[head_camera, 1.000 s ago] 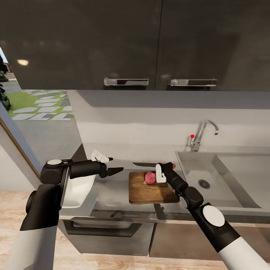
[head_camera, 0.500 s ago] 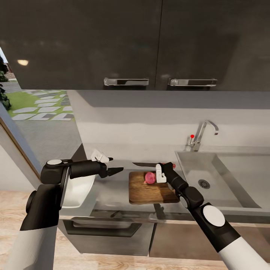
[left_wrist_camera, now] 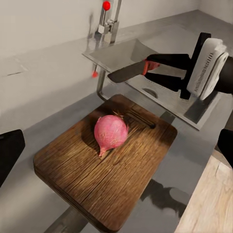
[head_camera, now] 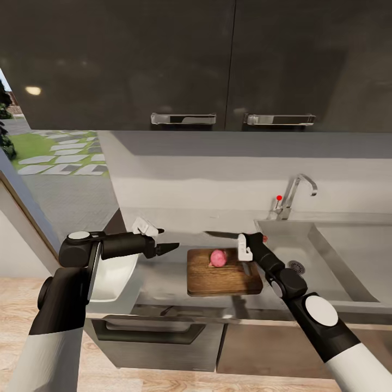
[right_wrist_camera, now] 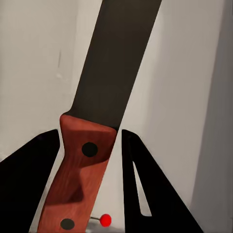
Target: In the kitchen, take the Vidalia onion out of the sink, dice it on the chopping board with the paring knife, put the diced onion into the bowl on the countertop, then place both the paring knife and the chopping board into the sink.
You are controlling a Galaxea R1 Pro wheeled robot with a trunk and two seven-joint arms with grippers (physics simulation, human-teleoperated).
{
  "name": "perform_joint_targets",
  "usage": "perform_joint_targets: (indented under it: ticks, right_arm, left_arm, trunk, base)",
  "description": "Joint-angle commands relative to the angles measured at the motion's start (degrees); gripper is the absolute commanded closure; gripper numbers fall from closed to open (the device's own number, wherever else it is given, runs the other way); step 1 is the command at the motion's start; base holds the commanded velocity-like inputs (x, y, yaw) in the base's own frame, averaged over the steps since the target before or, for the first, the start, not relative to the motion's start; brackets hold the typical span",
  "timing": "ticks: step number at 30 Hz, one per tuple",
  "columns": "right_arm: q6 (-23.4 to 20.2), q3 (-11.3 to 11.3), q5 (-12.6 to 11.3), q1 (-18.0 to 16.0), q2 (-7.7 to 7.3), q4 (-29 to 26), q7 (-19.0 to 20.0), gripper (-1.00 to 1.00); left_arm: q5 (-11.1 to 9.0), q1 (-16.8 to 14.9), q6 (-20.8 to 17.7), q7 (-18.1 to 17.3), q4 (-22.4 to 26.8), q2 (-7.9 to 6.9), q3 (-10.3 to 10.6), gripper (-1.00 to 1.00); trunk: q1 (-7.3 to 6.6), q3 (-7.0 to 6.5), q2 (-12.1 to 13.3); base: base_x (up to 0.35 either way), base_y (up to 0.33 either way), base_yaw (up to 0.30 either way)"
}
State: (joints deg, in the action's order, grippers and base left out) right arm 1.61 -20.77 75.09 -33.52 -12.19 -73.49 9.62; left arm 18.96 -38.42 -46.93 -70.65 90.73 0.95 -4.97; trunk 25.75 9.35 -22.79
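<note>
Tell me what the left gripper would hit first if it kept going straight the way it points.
Probably the onion on the chopping board: it sits near the centre of the left wrist view. The left gripper looks raised above the board, so depth is uncertain.

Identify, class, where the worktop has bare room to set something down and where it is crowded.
Bare countertop lies between the bowl and the chopping board. The sink basin is open around its drain. It is crowded at the board: the onion sits on it, with the right gripper holding the paring knife beside it. The left gripper hovers over the bare patch.
</note>
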Motion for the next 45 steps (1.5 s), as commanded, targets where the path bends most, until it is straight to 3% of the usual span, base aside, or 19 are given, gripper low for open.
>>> perform_joint_targets:
  ticks: [1,11,22,42,45]
  right_arm:
    - [0.15,0.09,0.58,-0.05,-0.14,-0.08,0.05,1.0]
    - [0.15,0.46,0.88,-0.05,-1.04,0.04,0.05,1.0]
    - [0.14,0.35,6.23,-0.05,-1.08,2.55,-0.1,1.0]
    - [0.06,-0.87,7.09,-0.05,-1.08,2.65,-0.04,1.0]
    - [0.06,-2.15,10.84,-0.05,-1.08,2.65,-0.04,1.0]
  left_arm:
    - [0.55,-0.08,-0.52,-0.58,0.06,0.08,-0.13,-1.0]
    - [0.55,-0.08,-0.54,-0.61,0.06,0.02,-0.13,-1.0]
    - [0.55,-0.08,-0.54,-0.61,0.06,0.08,-0.13,-1.0]
    - [0.55,-0.08,-0.54,-0.57,0.06,0.1,-0.13,-1.0]
    - [0.55,-0.08,-0.54,-0.59,0.06,0.1,-0.13,-1.0]
  trunk:
    - [0.04,0.12,-0.13]
    - [0.04,0.12,-0.13]
    - [0.04,0.12,-0.13]
    - [0.04,0.12,-0.13]
    - [0.04,0.12,-0.13]
  base:
    - [0.0,0.0,0.0]
    - [0.0,0.0,0.0]
    - [0.0,0.0,0.0]
    - [0.0,0.0,0.0]
    - [0.0,0.0,0.0]
